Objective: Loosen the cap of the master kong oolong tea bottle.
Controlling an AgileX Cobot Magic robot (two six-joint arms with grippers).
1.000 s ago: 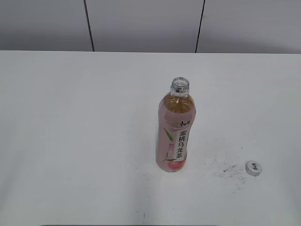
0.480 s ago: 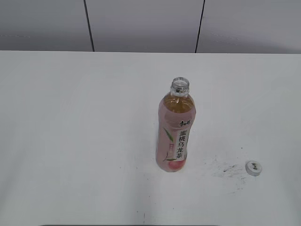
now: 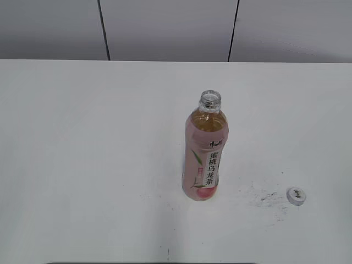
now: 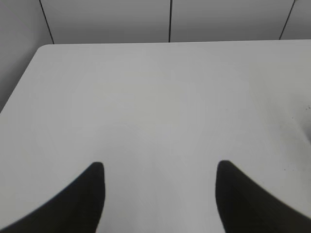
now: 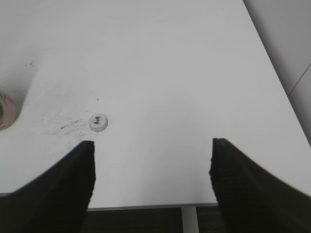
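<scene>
The master kong oolong tea bottle stands upright near the middle of the white table, its neck open with no cap on it. Its pink base shows at the left edge of the right wrist view. The white cap lies flat on the table to the bottle's right, also in the right wrist view. My left gripper is open and empty over bare table. My right gripper is open and empty near the table's front edge, the cap just beyond its left finger. Neither gripper shows in the exterior view.
Dark scuff marks lie on the white table between bottle and cap. The table's front edge and a leg show under my right gripper. Grey wall panels stand behind the table.
</scene>
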